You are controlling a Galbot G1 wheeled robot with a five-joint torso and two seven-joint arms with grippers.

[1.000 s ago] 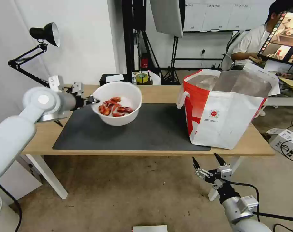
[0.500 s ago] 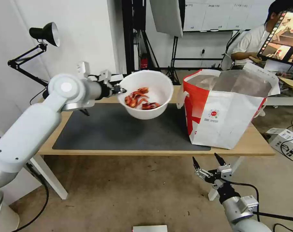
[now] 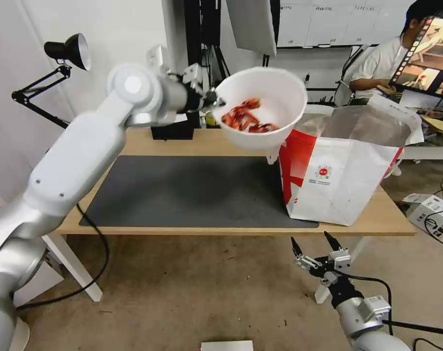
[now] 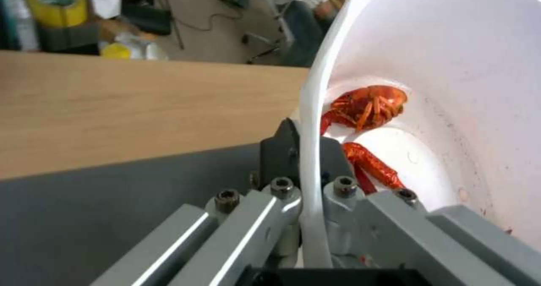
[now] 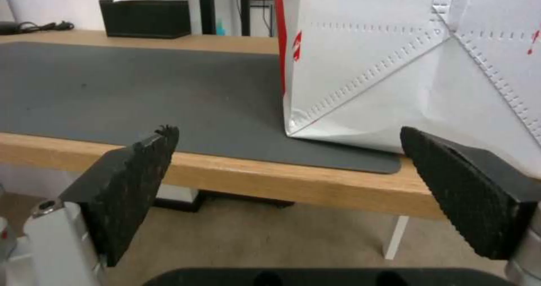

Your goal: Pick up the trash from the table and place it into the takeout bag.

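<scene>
A white round bowl (image 3: 267, 105) with red crayfish scraps (image 3: 245, 117) hangs in the air, tilted, just left of the takeout bag's (image 3: 343, 165) open top. My left gripper (image 3: 215, 101) is shut on the bowl's rim. In the left wrist view the fingers (image 4: 276, 159) pinch the white bowl rim (image 4: 312, 121), and the red scraps (image 4: 369, 106) lie inside. The white-and-red bag stands on the right end of the light-wood table (image 3: 192, 226). My right gripper (image 3: 313, 246) is open, below the table's front edge.
A dark grey mat (image 3: 192, 190) covers the tabletop's middle. A black tissue box (image 5: 145, 17) stands at the table's far edge. A black desk lamp (image 3: 67, 51) is clamped at the far left. The bag's side (image 5: 417, 62) rises close ahead of the right gripper.
My left arm has carried the bowl up and to the right, from above the mat's left part to beside the bag's opening. The right arm has stayed still.
</scene>
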